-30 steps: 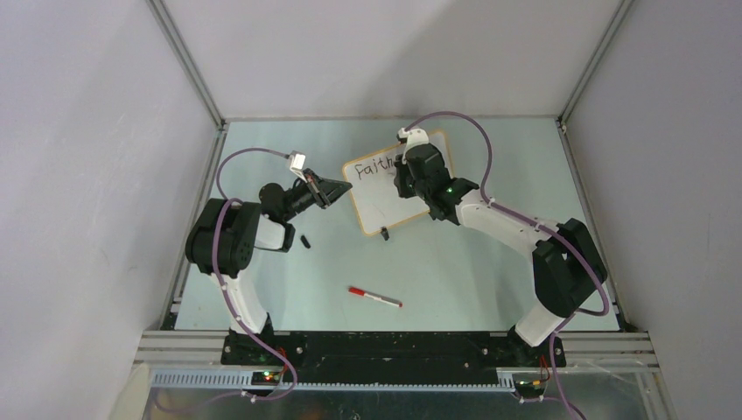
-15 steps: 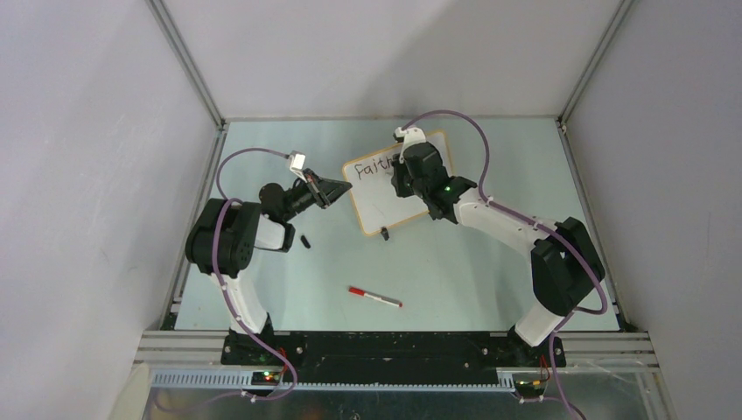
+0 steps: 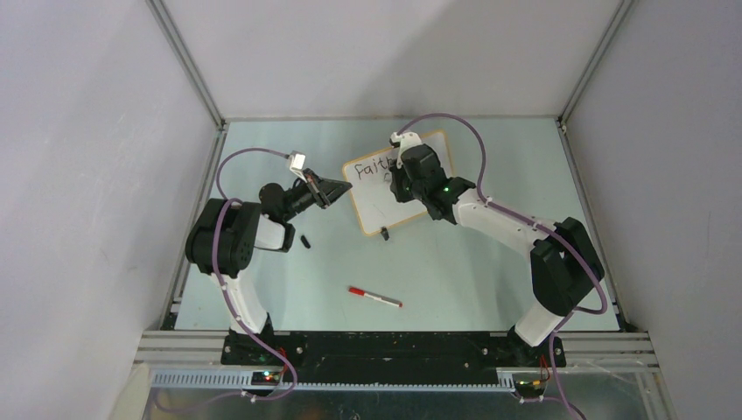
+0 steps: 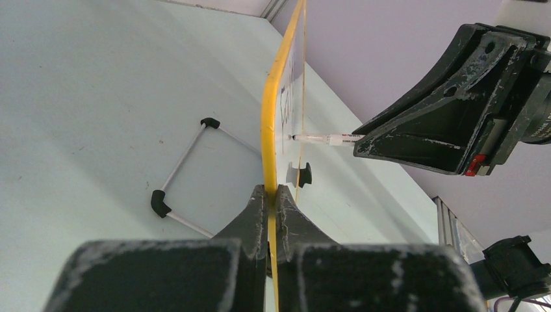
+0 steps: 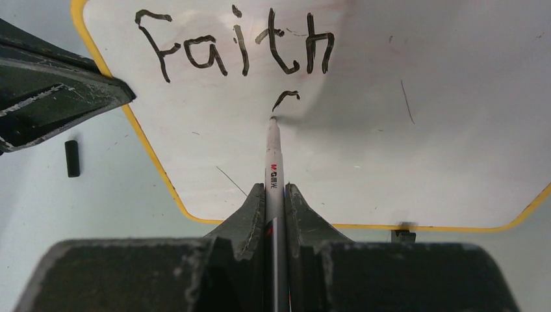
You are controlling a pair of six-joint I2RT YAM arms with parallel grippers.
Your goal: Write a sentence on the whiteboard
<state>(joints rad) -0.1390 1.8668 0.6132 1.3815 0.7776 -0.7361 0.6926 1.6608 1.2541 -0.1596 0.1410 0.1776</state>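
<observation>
Shifted slightly leftward since earlier: right gripper [image 5: 275, 195], pressed tight on a thin white marker pen [image 5: 273, 153] w/ tip on the small glossy orange-framed whiteboard [image 5: 422, 130]. Black handwritten sentence [image 5: 237, 49] reads "faith" + one short stroke below. Whiteboard edge is pinched by left gripper [image 4: 268, 195]; it is stood at far centre of pale worktop [image 3: 455, 262].

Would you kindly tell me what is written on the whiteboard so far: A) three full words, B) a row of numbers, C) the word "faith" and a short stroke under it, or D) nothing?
C: the right wrist view shows the whiteboard bearing only the word "faith", with the marker in the right gripper touching a short stroke beneath it.
</observation>
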